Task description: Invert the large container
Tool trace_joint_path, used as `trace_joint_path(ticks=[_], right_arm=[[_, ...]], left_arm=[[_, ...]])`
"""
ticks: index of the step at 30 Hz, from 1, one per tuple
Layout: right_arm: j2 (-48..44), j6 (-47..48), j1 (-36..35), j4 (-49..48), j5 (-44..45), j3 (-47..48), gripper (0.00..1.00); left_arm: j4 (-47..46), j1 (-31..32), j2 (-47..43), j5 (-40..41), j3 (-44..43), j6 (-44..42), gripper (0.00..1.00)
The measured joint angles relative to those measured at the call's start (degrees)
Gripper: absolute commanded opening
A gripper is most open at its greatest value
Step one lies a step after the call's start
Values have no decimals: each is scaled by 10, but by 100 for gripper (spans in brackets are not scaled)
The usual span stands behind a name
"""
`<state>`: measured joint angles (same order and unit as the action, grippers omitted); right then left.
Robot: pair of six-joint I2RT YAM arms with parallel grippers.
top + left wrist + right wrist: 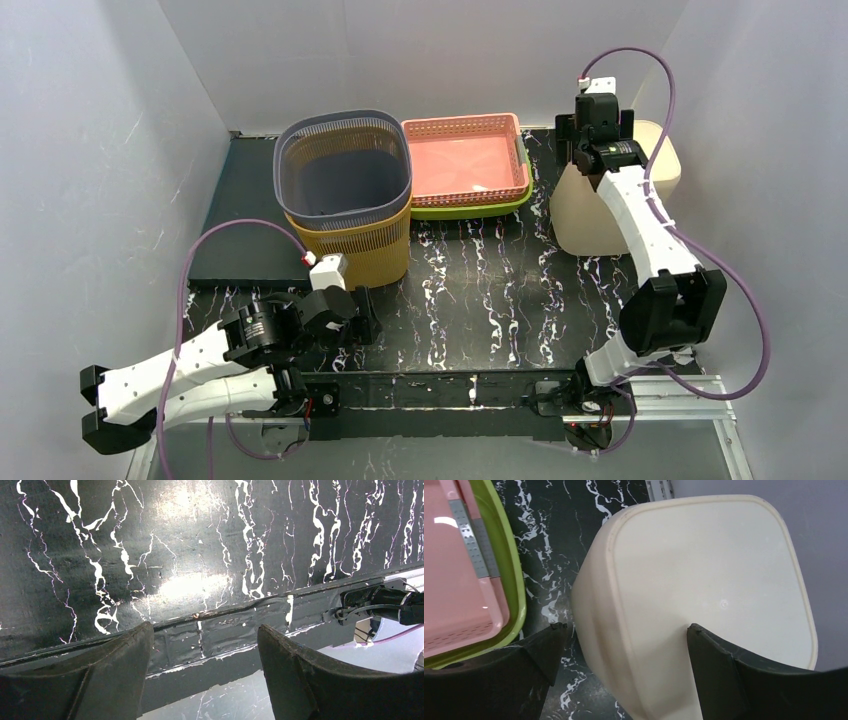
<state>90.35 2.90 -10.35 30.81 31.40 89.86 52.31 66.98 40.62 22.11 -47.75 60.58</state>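
At the near left, the left gripper [205, 626] hangs open over the near edge of the marbled table [480, 290] and holds nothing. Farther back, a grey mesh basket [300, 200] sits nested in a yellow basket [370, 250]. Just right of them, a pink tray [465, 122] lies inside a green tray [470, 208].

The large cream container [709, 580] stands in the far right corner, apart from the trays. Its closed flat base faces up and its sides widen downward, so it looks already inverted, mouth on the table. The right gripper [626, 625] hovers above its left wall, fingers spread wide and gripping nothing.

It looks like smooth moulded plastic: probably light, fairly stiff and slippery. The broad base gives nothing to pinch, so the best hold is probably one wall near the mouth rim
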Motion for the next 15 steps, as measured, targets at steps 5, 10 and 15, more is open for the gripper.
trace_joint_path(ticks=[5, 10, 15], right_arm=[[-63, -56, -1, 12, -8, -24, 99], [-191, -151, 15, 43, 33, -57, 99], [-236, -248, 158, 48, -39, -122, 99]], left_arm=[[7, 0, 4, 0, -4, 0, 74], [11, 0, 24, 0, -26, -4, 74], [10, 0, 52, -2, -43, -10, 74]])
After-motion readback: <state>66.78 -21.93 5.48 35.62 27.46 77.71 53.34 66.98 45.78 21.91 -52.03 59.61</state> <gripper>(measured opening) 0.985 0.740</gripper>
